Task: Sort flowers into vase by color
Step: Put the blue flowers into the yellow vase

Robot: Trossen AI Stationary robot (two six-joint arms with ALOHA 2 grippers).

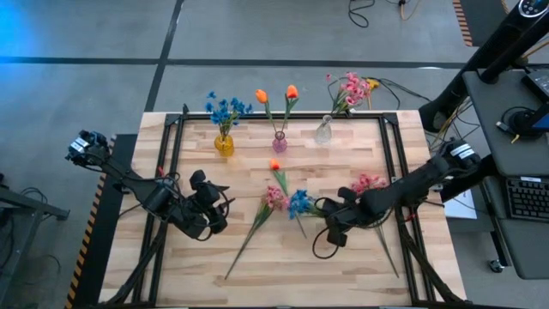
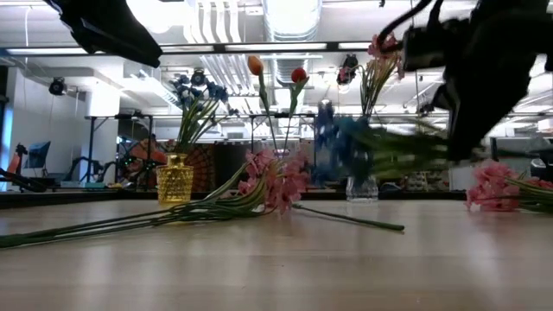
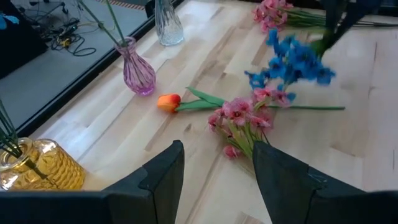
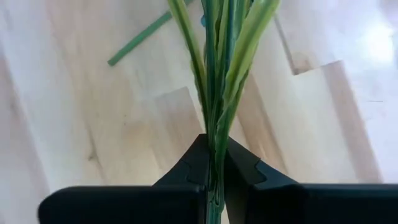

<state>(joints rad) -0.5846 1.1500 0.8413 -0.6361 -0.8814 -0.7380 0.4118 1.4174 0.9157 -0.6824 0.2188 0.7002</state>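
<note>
Three vases stand along the far side: a yellow one (image 1: 224, 144) with blue flowers, a pink one (image 1: 280, 142) with orange buds, a clear one (image 1: 323, 131) with pink sprays. A blue flower (image 1: 300, 203) hangs off the table with my right gripper (image 4: 214, 158) shut on its stems. On the wood lie an orange bud (image 3: 169, 102), a pink spray (image 3: 239, 121) on a long stem, and another pink spray (image 1: 369, 182) under the right arm. My left gripper (image 3: 217, 168) hovers open at the table's left, pointing at the pink spray. My right gripper pinches the blue flower's bundle of green stems and leaves (image 4: 216, 140) between its two fingers, across the stems, coming steeply from above. The bloom (image 2: 344, 142) sticks out sideways toward the table's left, lifted clear of the wood.
A black frame rail (image 1: 390, 163) runs along the table's sides and far edge. Bare wood lies toward the near edge (image 1: 283, 283). The lower end of the lying orange bud's green stem lies on the table below the right gripper.
</note>
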